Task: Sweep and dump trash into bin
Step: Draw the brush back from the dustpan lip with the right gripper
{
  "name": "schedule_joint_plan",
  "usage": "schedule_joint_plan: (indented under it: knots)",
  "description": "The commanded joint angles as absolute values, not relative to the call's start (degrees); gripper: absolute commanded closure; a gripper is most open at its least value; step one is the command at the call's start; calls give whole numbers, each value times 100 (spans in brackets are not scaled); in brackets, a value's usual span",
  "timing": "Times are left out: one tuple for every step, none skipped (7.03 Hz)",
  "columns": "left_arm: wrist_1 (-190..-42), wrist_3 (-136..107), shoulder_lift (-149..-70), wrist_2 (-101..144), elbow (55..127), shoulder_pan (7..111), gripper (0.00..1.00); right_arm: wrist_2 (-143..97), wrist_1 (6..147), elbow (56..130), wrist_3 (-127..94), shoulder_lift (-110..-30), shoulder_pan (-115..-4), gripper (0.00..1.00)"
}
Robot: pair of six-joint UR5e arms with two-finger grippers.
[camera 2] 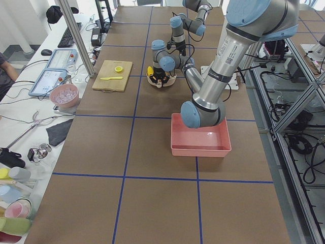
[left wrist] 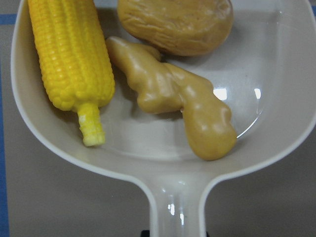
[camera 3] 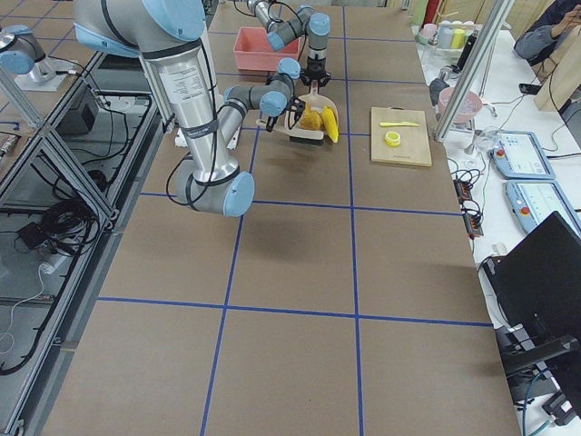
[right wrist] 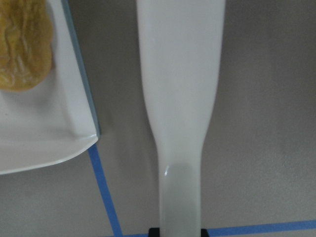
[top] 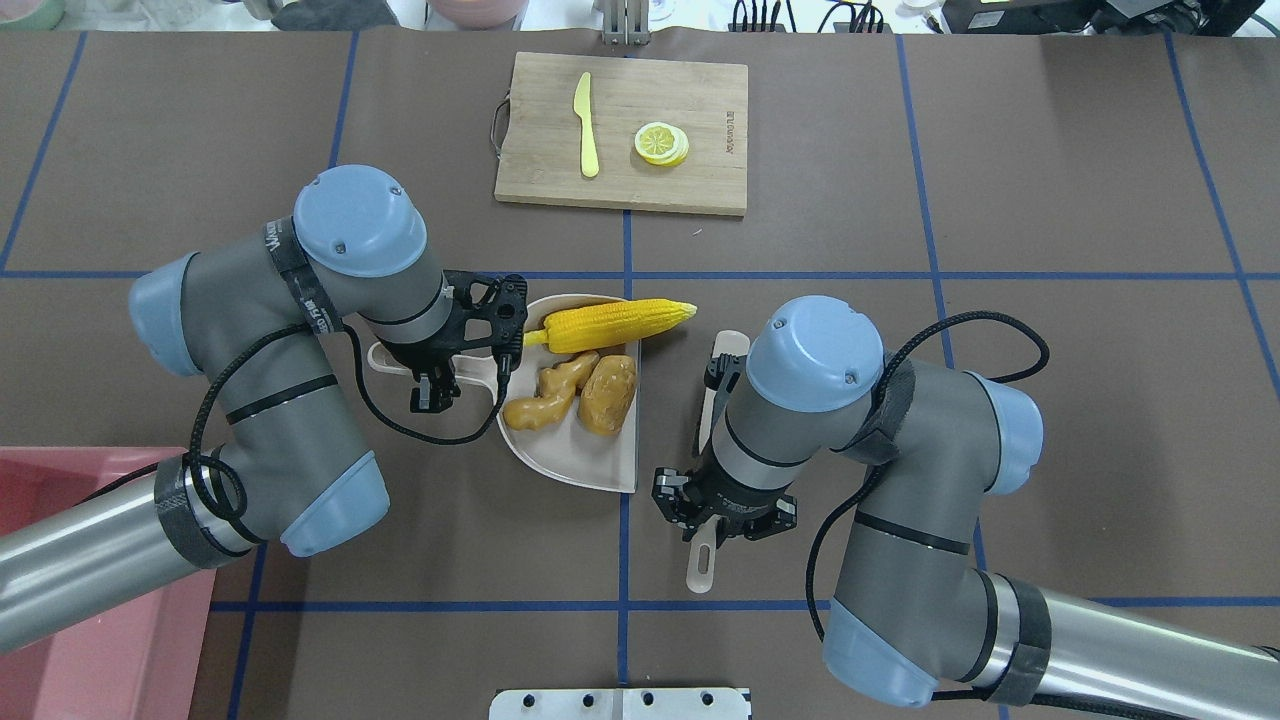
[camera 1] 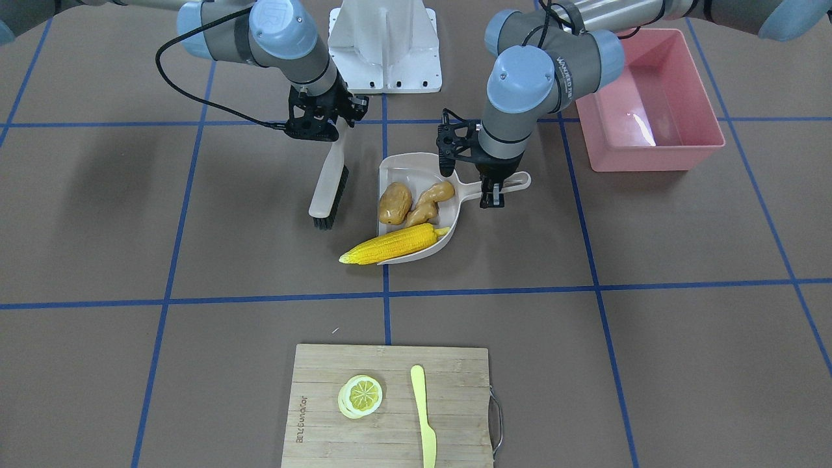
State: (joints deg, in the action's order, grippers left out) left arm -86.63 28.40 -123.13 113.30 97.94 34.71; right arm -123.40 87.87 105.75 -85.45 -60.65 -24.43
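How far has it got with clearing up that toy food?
Sweeping looks done: the corn cob, potato and ginger root all lie in the dustpan, the corn's tip poking over its open edge. In hand: the left gripper grips the dustpan's handle, and the right gripper holds the brush. Left: carrying the dustpan to the pink bin, which looks empty, and tipping it in.

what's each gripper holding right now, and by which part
The left gripper holds the dustpan by its handle. The right gripper holds the brush by its handle.
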Motion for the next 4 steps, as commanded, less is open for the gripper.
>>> schedule_joint_plan:
  knots:
    - [-8648,2848,-12261,11329,9712,3463,100,-12366,8798,10600,-8368,-6205,-2584,100]
    - [-8640,2848,-12252,11329,9686,3463,100,-12366,8798,10600,-8298,-6266,-2636,100]
    - [-8640,2865,-12243,11329,9642,3463,100,-12366,8798,10591,-8201,-6284,-2637,100]
    - [-8631,2865,-12243,11320,9598,3463,100,-12358,8798,10573,-8192,-6284,-2637,100]
